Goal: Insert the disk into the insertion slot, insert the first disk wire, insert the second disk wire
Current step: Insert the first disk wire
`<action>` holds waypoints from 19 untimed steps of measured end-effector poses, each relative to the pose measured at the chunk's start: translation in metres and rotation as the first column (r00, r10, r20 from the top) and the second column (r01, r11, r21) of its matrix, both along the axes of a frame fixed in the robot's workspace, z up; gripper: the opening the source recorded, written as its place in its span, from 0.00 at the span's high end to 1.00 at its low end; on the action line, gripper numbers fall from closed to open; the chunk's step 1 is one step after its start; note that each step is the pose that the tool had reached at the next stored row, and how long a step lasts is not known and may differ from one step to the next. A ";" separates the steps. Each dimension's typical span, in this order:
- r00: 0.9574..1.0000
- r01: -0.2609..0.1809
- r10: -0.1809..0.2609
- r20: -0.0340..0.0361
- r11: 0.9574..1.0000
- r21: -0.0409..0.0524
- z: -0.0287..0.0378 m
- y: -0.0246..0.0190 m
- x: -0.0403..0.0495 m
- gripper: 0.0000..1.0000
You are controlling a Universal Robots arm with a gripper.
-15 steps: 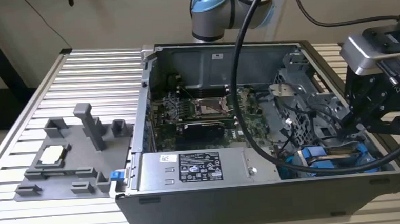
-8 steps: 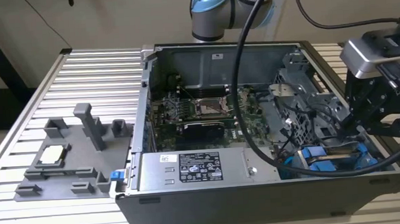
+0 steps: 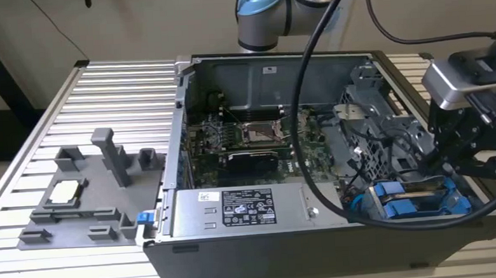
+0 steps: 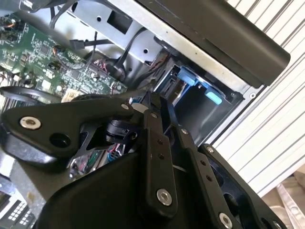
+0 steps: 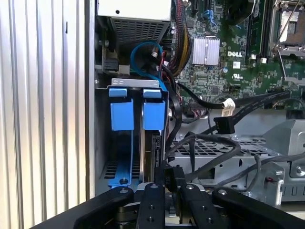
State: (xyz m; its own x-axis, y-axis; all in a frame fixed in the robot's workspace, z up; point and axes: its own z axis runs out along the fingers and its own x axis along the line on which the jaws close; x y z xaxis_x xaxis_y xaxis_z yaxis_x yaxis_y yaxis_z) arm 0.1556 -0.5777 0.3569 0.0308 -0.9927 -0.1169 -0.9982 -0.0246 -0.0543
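Jaws of my gripper [image 5: 174, 188] pinch narrow on what looks like a black wire plug [image 5: 174, 175], just short of the disk [image 5: 155, 152], seated edgewise in the insertion slot [image 5: 102, 143], long axis straight ahead.

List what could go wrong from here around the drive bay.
1. Loose black cables loop right beside the gripper in the first wrist view; a move there could snag and tug them.
2. The blue tabs of the insertion slot stand close to the gripper; a skewed approach might catch or bend them.
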 end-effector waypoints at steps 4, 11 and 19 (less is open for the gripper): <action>1.000 0.000 0.000 0.000 1.000 0.000 -0.0034 -0.0001 0.0012 0.81; 1.000 0.000 0.000 0.000 1.000 0.000 -0.0107 -0.0010 0.0027 0.81; 1.000 0.000 0.000 0.000 1.000 0.000 -0.0146 -0.0021 0.0052 0.81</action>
